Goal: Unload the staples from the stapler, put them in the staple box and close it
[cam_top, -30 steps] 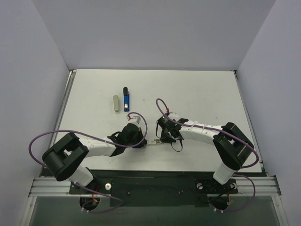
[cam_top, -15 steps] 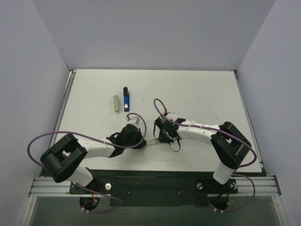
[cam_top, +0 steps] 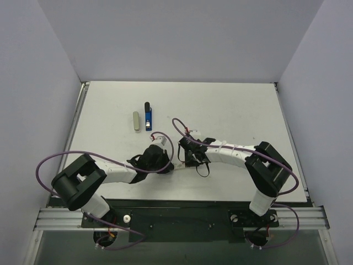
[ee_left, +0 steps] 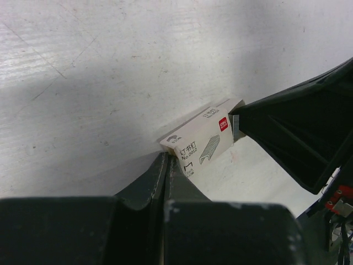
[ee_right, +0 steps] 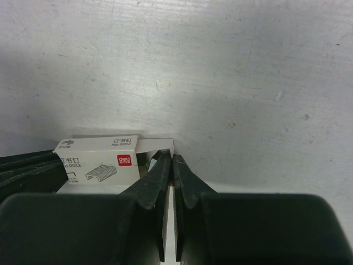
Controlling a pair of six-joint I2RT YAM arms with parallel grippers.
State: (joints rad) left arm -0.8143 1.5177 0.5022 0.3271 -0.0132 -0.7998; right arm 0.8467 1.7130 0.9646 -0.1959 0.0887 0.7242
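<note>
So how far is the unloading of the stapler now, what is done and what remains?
Done: nothing I can confirm. The stapler lies apart on the table, beside a pale grey bar. In hand: the left gripper and right gripper are shut at opposite ends of a small staple box. Left: no loose staples show, so emptying the stapler seems yet to do.
</note>
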